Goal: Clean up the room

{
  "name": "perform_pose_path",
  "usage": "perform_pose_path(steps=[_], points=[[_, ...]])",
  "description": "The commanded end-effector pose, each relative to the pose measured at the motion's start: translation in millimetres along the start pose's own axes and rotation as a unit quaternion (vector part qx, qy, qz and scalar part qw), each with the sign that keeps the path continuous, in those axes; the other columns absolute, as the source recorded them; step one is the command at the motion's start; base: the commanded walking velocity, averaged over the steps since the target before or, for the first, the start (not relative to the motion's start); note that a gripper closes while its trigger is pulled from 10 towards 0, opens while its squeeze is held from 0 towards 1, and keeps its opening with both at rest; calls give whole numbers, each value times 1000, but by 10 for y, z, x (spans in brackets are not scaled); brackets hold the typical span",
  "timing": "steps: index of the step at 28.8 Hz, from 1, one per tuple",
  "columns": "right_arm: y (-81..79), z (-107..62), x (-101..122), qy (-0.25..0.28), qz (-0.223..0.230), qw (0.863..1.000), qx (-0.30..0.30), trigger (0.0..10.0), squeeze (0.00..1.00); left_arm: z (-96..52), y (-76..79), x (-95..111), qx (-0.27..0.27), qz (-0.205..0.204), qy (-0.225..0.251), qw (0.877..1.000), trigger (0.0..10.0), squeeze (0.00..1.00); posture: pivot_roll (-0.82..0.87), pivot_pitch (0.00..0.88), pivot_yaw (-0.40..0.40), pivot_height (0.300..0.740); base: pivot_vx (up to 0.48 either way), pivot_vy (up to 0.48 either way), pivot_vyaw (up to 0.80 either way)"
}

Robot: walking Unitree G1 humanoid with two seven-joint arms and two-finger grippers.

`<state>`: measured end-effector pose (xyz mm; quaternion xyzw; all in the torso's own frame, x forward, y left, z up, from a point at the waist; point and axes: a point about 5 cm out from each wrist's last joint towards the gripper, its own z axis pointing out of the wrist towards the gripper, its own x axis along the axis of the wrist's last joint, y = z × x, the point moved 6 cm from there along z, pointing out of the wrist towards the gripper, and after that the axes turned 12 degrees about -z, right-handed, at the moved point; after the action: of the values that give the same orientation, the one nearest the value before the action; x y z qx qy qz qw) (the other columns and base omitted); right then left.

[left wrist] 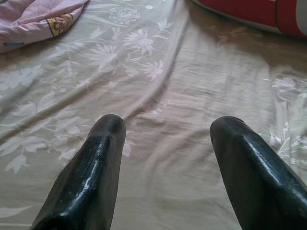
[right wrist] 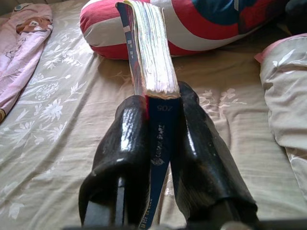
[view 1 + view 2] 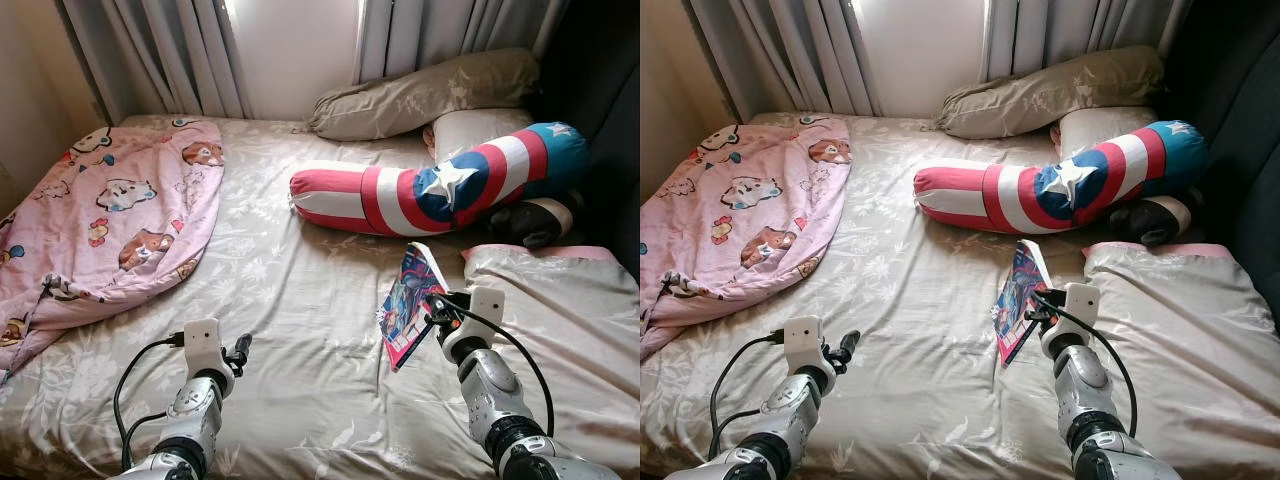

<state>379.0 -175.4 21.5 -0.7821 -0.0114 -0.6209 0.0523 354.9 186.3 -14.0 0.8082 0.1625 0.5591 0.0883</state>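
Right wrist view: my right gripper (image 2: 160, 108) is pinching the comic book (image 2: 148, 52) by its spine end, one finger each side, pages fanning loose beyond. It's thin, light & floppy, glossy cover prob. slick, so I'd judge a grip near the spine is best; an outer-edge grip would let it sag or tear. Bright blue/pink cover art, yellowed page edges. From the head cams it's held tilted just above the bed sheet (image 3: 300, 300), near the red-white-blue star bolster (image 3: 440, 185). Left gripper (image 1: 165, 129) has its fingers spread wide, holding nothing, low over bare sheet. Pink cartoon blanket (image 3: 110, 220) sits crumpled, far left.
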Motion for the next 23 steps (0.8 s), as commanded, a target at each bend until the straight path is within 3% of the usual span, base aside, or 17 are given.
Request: perform_pose_path(steps=[1, 13, 20, 23], points=[[-7, 33, 96, 14, -6, 1000, 3, 10000, 0, 4, 9, 31, -1, -4, 8, 1000, 10000, 0, 77, 0, -17, 685, 0, 0, 0], [25, 24, 66, 6, -12, 1000, -4, 10000, 0, -7, 11, -8, 1, -4, 4, 1000, 10000, 0, 76, 0, -17, 676, 0, 0, 0], [29, 22, 93, 17, -5, 1000, -5, 10000, 0, -9, -7, -9, 3, -2, 3, 1000, 10000, 0, 78, 0, -19, 647, 0, 0, 0], [-1, 27, 106, 17, -21, 1000, 7, 10000, 0, -8, -14, -2, 4, -3, 3, 1000, 10000, 0, 80, 0, -21, 647, 0, 0, 0]])
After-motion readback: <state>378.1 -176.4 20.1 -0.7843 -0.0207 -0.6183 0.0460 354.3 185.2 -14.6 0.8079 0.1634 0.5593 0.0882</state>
